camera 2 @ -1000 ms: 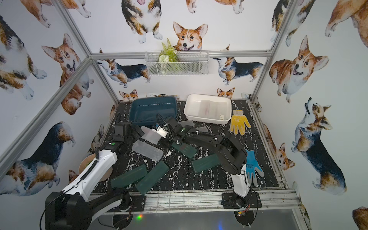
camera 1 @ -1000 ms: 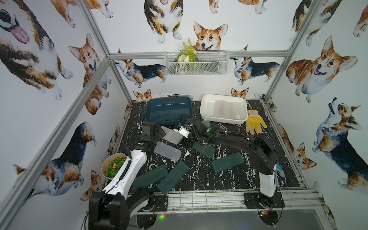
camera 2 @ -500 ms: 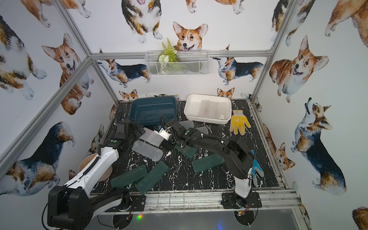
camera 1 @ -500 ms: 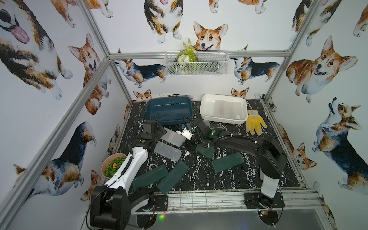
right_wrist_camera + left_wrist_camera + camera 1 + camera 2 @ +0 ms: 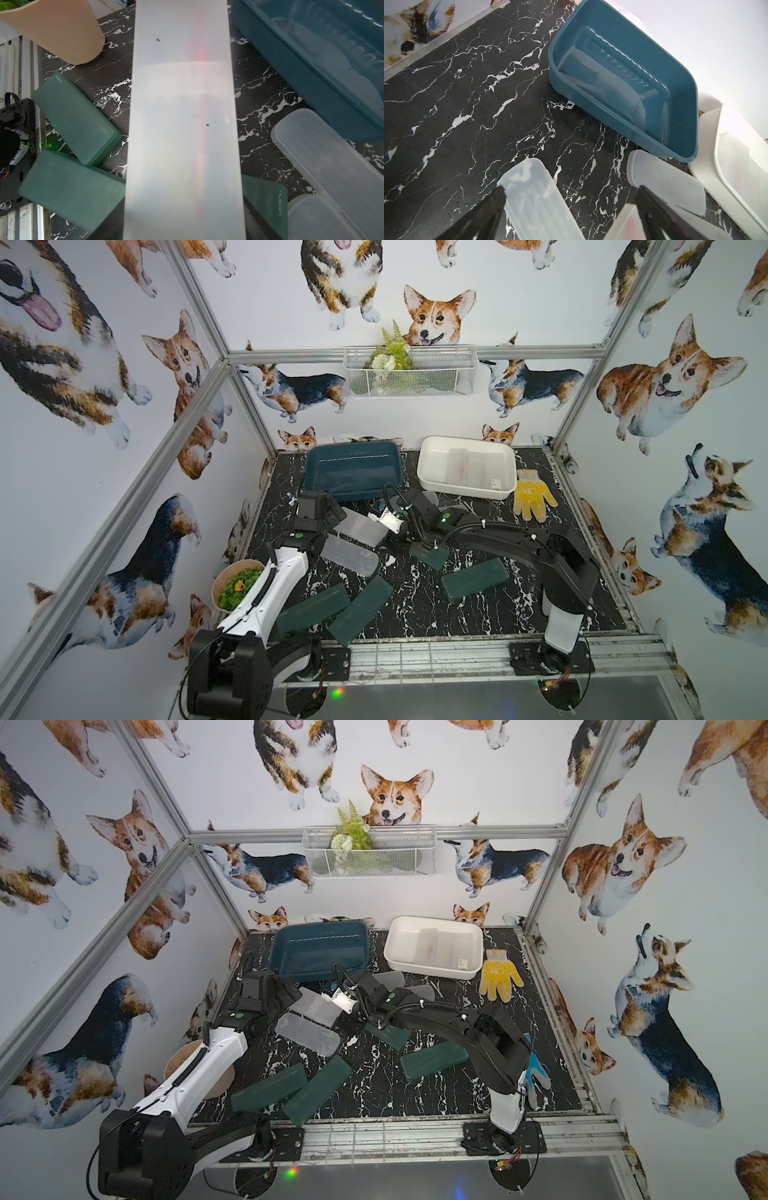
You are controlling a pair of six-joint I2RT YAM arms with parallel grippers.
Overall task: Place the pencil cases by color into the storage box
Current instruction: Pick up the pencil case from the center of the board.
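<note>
My right gripper [image 5: 384, 522] is shut on one end of a frosted white pencil case [image 5: 359, 526], held low over the table left of centre; that case [image 5: 182, 124] fills the right wrist view and hides the fingers. My left gripper [image 5: 332, 516] stands open beside its far end, nothing between its fingers [image 5: 496, 199]. Another frosted case [image 5: 349, 558] lies flat just in front. Several dark green cases [image 5: 311, 608] [image 5: 361, 610] [image 5: 473, 578] [image 5: 430, 553] lie toward the front. The blue storage box [image 5: 353, 456] and white storage box [image 5: 428, 472] stand at the back, the white one holding frosted cases.
More frosted cases [image 5: 392, 979] lie behind the right arm. A yellow glove [image 5: 532, 497] lies right of the white box and a blue glove [image 5: 536, 1073] by the right arm's base. A plant pot [image 5: 237, 589] stands at the left edge.
The right arm's elbow has swung a little to the right while the held frosted case stayed nearly in place. The left gripper has edged closer to the case, still open.
</note>
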